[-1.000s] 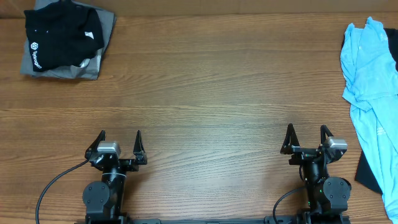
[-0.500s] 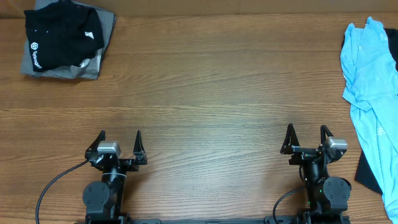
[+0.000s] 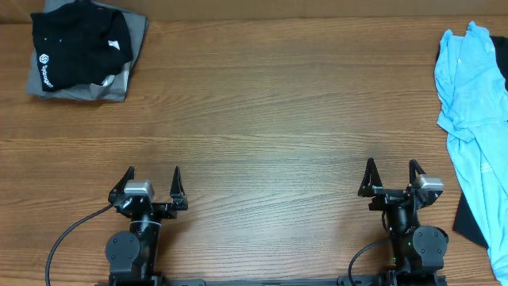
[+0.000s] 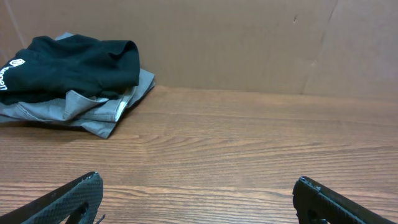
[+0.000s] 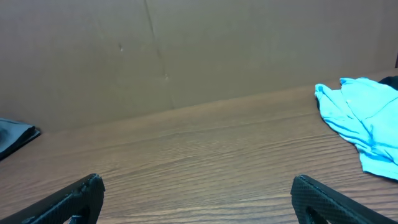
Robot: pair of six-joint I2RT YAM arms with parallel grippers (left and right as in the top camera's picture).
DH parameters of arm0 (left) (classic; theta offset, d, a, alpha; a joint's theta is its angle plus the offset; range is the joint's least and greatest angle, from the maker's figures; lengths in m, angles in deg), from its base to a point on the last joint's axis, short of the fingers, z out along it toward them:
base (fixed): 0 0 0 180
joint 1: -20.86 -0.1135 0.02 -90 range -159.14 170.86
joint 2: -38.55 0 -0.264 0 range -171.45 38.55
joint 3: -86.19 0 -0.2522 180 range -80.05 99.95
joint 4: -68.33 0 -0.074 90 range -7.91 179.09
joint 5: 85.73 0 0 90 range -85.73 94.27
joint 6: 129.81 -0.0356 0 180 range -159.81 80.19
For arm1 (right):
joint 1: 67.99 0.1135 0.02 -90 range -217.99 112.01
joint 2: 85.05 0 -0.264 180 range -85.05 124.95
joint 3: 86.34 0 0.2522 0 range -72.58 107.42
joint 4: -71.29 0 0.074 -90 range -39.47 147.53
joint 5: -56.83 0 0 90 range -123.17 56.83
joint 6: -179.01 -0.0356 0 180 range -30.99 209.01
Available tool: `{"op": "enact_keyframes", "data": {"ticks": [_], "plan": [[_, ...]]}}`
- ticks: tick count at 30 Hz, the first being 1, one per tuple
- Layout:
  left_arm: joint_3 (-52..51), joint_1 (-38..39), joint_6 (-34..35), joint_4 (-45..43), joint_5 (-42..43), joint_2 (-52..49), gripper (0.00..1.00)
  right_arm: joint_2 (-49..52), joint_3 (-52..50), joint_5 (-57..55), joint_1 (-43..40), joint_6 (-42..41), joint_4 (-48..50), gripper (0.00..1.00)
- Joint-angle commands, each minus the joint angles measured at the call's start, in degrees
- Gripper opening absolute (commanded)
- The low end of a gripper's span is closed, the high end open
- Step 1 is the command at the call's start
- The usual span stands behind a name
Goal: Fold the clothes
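Down at the near edge of the wooden counter (image 3: 262, 111), both arms sit low and well apart from each other. The left gripper (image 3: 153, 171) stands fully open, jaws spread wide with only bare wood between them, and it holds nothing. The right gripper (image 3: 390, 164) is spread just as wide and is likewise empty, touching no cloth.

Far off in the counter's far left corner lies a black T-shirt (image 3: 75, 48) with a small white logo, loosely folded and resting on top of a grey T-shirt (image 3: 119, 83) whose edge sticks out on the right side and along the near side. From the left wrist view this pile sits up and to the left, close to the brown cardboard wall (image 4: 249, 43) behind the counter.

Over at the right edge, the light blue T-shirt (image 3: 468, 95) lies crumpled and unfolded, stretching from the far side down toward the near side and running partly out of the overhead view. A dark garment (image 3: 470, 218) peeks out from under its near end, just right of the right arm. Neither gripper is touching any of the clothes
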Motion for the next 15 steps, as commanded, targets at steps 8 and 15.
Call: {"op": "enact_keyframes", "data": {"ticks": [8, 15], "plan": [[-0.2, 0.2, -1.1, 0.1, 0.6, 0.5, 1.0, -0.6, -0.6, 0.3, 0.3, 0.2, 0.3, 1.0], [-0.2, 0.2, -1.1, 0.1, 0.6, 0.5, 1.0, -0.6, -0.6, 7.9, 0.3, -10.4, 12.7, 1.0]]}}
